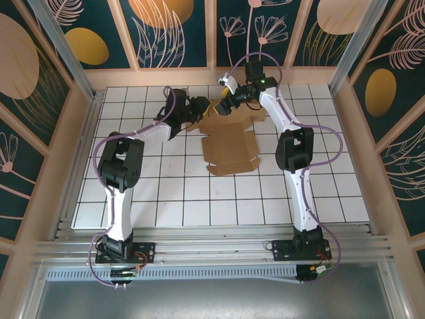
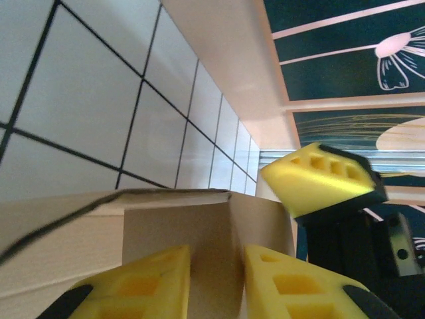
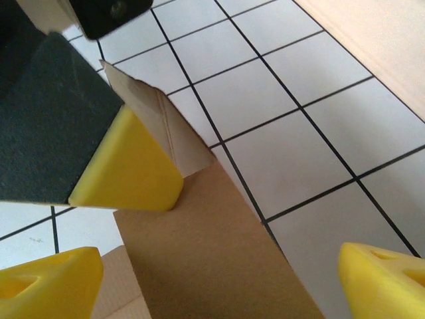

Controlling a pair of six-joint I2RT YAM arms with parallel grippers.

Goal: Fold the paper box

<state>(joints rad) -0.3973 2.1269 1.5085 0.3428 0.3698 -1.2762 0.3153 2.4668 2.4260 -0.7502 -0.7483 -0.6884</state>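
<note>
Cardboard flap of the brown corrugated paper box [image 1: 229,151], pinched by neither gripper, could slip or tear if pulled; right gripper [image 3: 219,260] gapes empty.

The white table top [image 1: 174,199], ruled with black lines into squares, lay evenly lit under soft shadows. A pale wooden rim [image 1: 153,77] ran along its far and side edges. Beyond that rim stood dark teal wall panels [image 1: 179,40] painted with gold ovals and pink outline flowers. Aluminium posts [image 1: 63,53] rose at the table's far corners. Aluminium rails [image 1: 212,248] and a grey metal sheet [image 1: 212,298] lay along its near edge.
</note>
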